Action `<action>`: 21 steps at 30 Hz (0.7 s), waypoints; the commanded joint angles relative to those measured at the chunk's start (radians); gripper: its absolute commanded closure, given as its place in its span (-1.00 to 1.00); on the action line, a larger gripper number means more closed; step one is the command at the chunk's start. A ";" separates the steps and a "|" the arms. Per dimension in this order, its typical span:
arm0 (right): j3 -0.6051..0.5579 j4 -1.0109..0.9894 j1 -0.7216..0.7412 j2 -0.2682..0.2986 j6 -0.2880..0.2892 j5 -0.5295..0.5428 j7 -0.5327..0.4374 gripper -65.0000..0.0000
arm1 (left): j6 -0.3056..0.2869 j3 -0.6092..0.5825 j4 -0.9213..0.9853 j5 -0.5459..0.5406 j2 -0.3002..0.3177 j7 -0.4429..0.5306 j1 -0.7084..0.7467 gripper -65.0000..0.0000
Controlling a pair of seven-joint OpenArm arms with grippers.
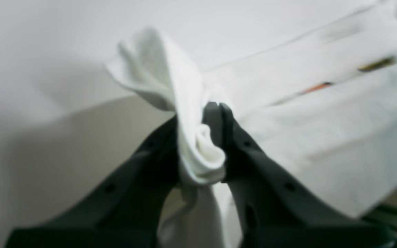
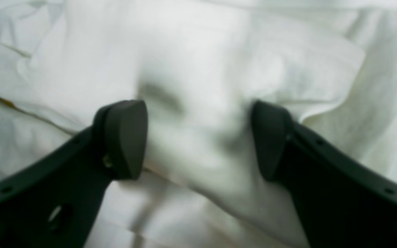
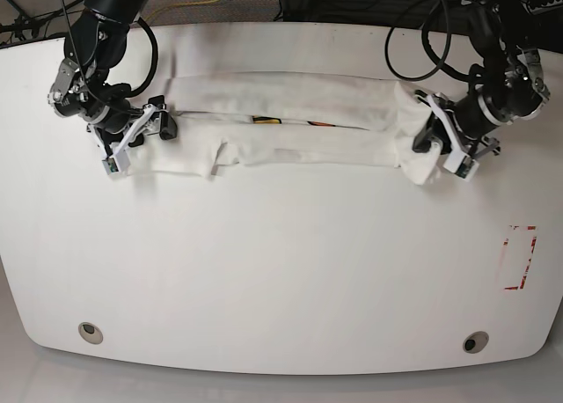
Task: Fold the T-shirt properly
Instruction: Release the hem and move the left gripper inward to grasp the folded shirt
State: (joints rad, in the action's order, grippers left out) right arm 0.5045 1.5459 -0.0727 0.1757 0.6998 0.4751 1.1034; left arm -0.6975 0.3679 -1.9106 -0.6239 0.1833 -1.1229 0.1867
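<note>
The white T-shirt [image 3: 299,95] lies folded into a long strip across the far part of the table. A sliver of yellow-orange print [image 3: 264,120] shows between its folds. My left gripper [image 3: 435,148] is at the strip's right end in the base view. In the left wrist view it [image 1: 198,120] is shut on a bunched corner of the shirt [image 1: 322,137] and holds it a little raised. My right gripper [image 3: 132,143] is at the strip's left end. In the right wrist view it [image 2: 198,137] is open, with shirt fabric [image 2: 198,51] between and below its fingers [image 2: 126,137].
The white table [image 3: 264,262] stretches toward the near edge, with two round holes [image 3: 88,333] near the front. A red dashed marking [image 3: 519,258] sits at the right. Cables [image 3: 413,33] hang behind the far edge.
</note>
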 commanded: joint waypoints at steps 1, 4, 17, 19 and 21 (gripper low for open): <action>-0.051 -0.009 -0.008 0.002 -0.002 -0.019 0.019 -0.41 | -0.001 -0.056 -0.017 -0.038 -0.041 -0.039 -0.026 0.99; -0.068 -0.009 -0.011 0.002 -0.002 -0.019 0.016 -0.41 | -0.001 -0.091 -0.011 -0.041 -0.094 -0.067 -0.060 0.99; -0.071 -0.008 -0.003 -0.005 -0.002 -0.017 0.016 -0.41 | -0.001 -0.298 0.032 0.146 -0.258 -0.070 -0.125 0.99; -0.071 -0.008 -0.003 -0.005 -0.002 -0.017 0.016 -0.41 | -0.001 -0.300 0.049 0.146 -0.259 -0.070 -0.125 0.99; -0.071 -0.008 -0.003 -0.005 -0.002 -0.017 0.016 -0.41 | -0.001 -0.306 0.078 0.146 -0.270 -0.070 -0.129 0.98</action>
State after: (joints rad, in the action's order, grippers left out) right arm 0.4366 1.5417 -0.0723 0.1688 0.7013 0.4881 1.0653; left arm -0.6971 0.0685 -1.8435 -0.4633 -0.0750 -1.2118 0.0750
